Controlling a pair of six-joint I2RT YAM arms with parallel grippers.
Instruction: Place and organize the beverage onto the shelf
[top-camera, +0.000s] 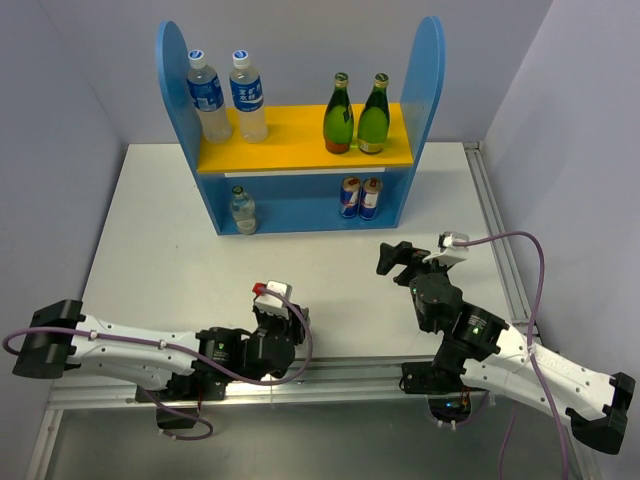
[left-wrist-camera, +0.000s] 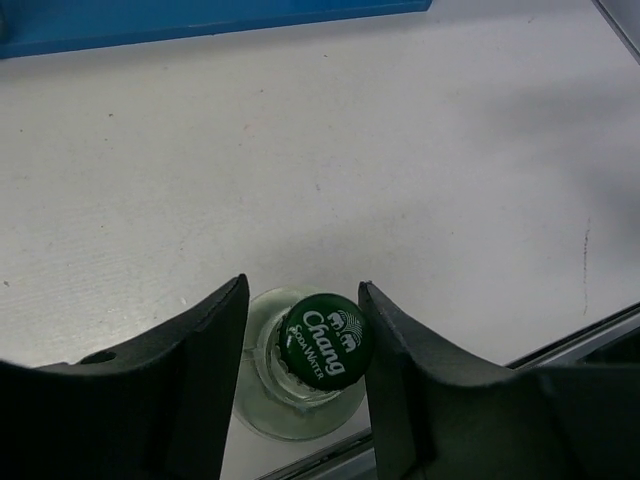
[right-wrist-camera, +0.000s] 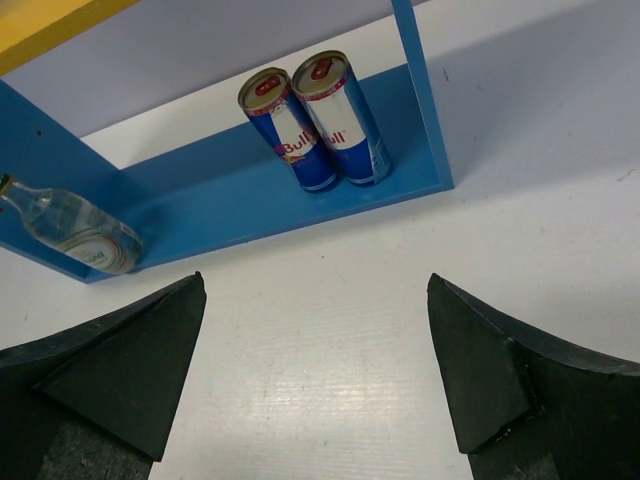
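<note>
A clear glass soda water bottle (left-wrist-camera: 300, 400) with a green Chang cap (left-wrist-camera: 326, 338) stands upright on the white table near its front edge. My left gripper (left-wrist-camera: 302, 292) is closing on it, one finger on either side of the neck and shoulder. In the top view the left gripper (top-camera: 272, 325) covers this bottle. The shelf (top-camera: 430, 90) is blue with a yellow upper board (top-camera: 300, 138) and stands at the back. My right gripper (right-wrist-camera: 315, 370) is open over bare table in front of the shelf's lower tier (right-wrist-camera: 250, 215), holding nothing.
The upper board carries two blue-labelled water bottles (top-camera: 208, 95) on the left and two green bottles (top-camera: 356, 115) on the right. On the lower tier stand a clear glass bottle (top-camera: 242, 210) and two Red Bull cans (top-camera: 360, 197). Walls close in on both sides.
</note>
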